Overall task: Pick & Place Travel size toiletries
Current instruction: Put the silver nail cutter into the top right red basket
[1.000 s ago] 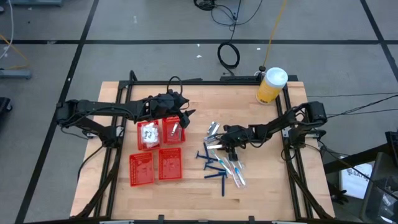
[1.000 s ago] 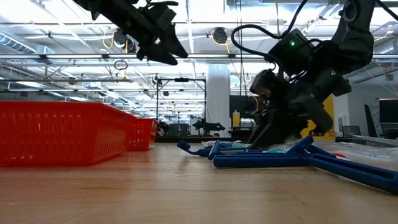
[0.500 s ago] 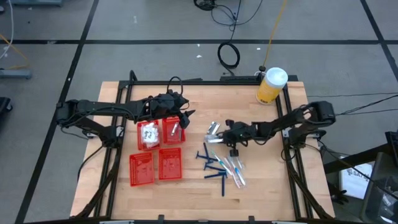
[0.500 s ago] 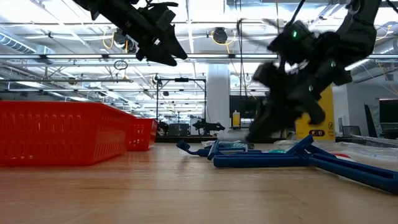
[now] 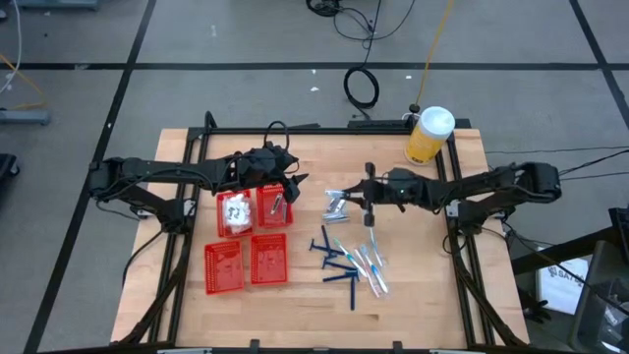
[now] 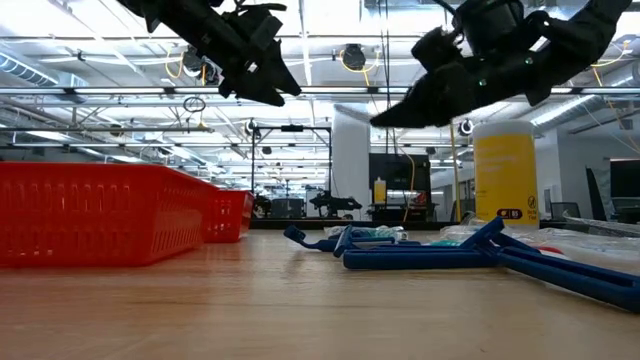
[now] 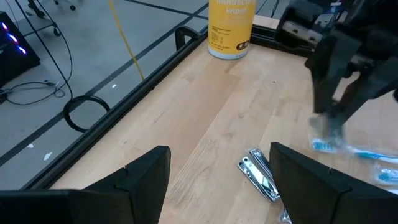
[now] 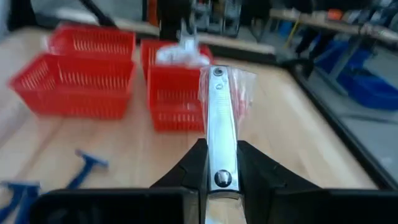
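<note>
My right gripper is lifted above the table beside the loose toiletries, shut on a small silver item in clear wrap. Dark blue razors and wrapped toothbrushes lie flat on the wood, with more silver items lying beside them. My left gripper hangs open above the far right red basket, touching nothing. White packets fill the far left basket. My right gripper pinches the silver item between its two fingers by its near end. The item lies along the fingers and sticks out past their tips toward the red baskets. It is lifted clear of the table.
Four red mesh baskets stand in a block left of centre. A yellow jar with a white lid stands at the far right corner. Black frame rails run along the table's sides. Bare wood lies between the baskets and the razors.
My right gripper has risen from the pile of razors and toothbrushes and moved toward the table's far edge, carrying the silver item up clear of the table. The left arm has kept still.
</note>
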`<state>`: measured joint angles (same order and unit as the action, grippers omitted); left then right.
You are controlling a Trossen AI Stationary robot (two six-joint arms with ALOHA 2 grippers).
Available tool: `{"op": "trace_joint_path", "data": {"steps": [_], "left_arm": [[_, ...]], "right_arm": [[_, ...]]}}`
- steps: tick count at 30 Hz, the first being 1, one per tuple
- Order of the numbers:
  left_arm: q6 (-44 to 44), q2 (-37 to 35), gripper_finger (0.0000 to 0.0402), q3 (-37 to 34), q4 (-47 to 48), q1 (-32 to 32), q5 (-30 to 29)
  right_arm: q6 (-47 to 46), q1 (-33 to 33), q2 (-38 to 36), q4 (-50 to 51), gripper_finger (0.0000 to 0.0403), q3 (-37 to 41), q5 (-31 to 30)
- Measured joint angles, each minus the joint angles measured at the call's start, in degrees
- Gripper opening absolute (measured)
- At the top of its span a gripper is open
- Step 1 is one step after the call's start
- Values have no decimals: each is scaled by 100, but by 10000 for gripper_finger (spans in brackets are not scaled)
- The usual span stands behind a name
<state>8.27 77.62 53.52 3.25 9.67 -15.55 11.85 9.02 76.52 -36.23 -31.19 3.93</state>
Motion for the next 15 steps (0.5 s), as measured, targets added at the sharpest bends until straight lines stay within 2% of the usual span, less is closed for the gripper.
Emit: {"op": "trace_joint_path", "data": {"steps": [6,10,15], "left_arm": [[-81,216,269,0,-140,-7,0],[-299,477,269,-6,-495,-6,76],[-640,637,269,0,-1121,-4,724]], "right_arm": [[-371,198,379,-1318,47,271,1000],[-679,348,627,-1808,47,300,1487],[-852,464,777,-2094,47,306,1732]]}}
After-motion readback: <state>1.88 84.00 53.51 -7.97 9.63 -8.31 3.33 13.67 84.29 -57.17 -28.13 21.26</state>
